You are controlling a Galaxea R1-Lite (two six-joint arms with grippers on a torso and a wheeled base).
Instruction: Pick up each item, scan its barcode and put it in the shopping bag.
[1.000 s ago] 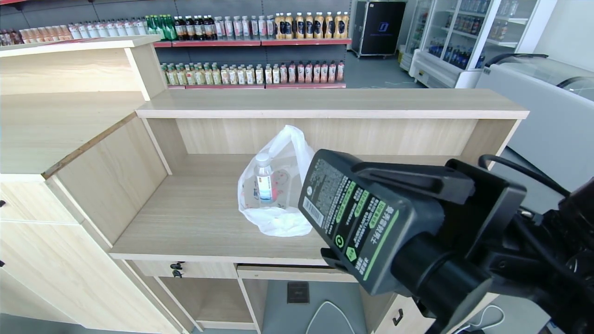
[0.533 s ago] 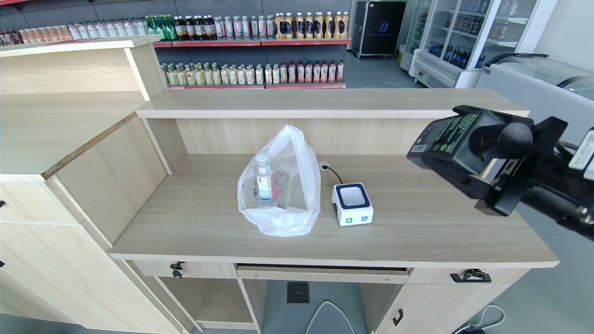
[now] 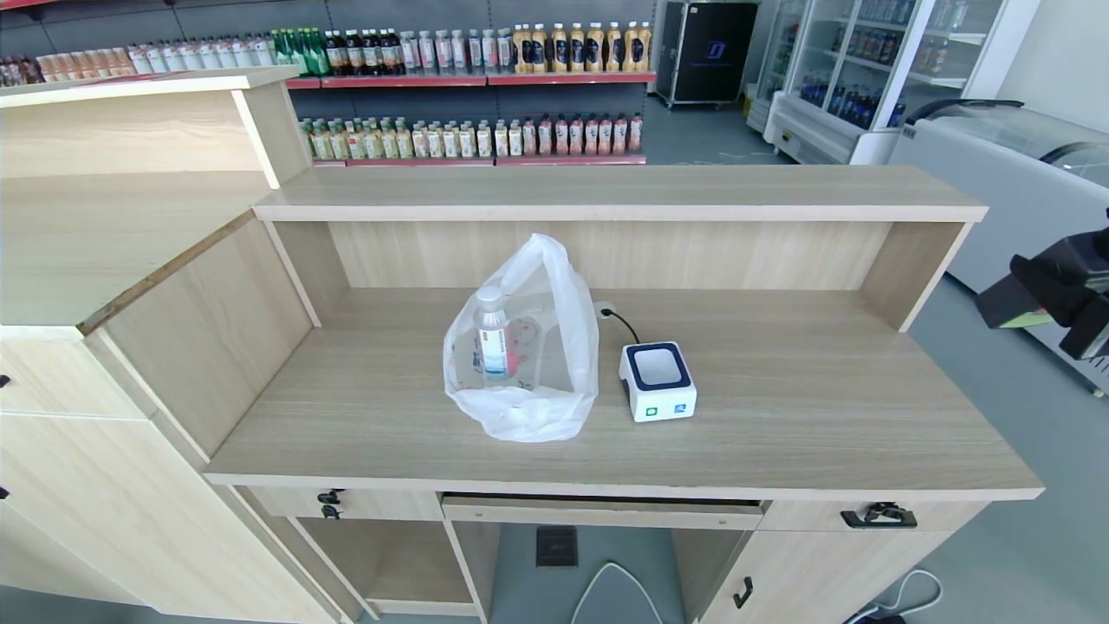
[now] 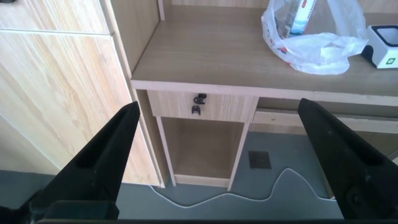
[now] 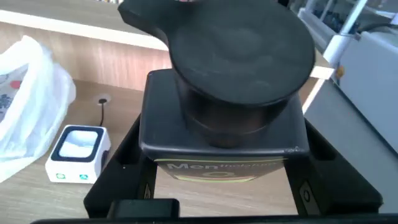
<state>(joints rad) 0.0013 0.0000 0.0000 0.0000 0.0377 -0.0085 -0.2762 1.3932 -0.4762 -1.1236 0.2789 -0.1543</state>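
Right claw (image 5: 224, 143) grips black bottle (image 5: 239, 56) — beside the counter (image 3: 780, 416).

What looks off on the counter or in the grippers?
Nothing spilled or damaged. The white plastic shopping bag stands on the light wooden counter with a clear bottle upright inside, the white square scanner beside it. Odd: the right gripper holds a black container out past the counter's right end, away from the scanner.

The right gripper (image 5: 227, 186) hangs far right, clamped on a dark bottle (image 5: 224, 130). The left gripper (image 4: 219, 109) sits high, fingers (image 4: 102, 158) wide apart.
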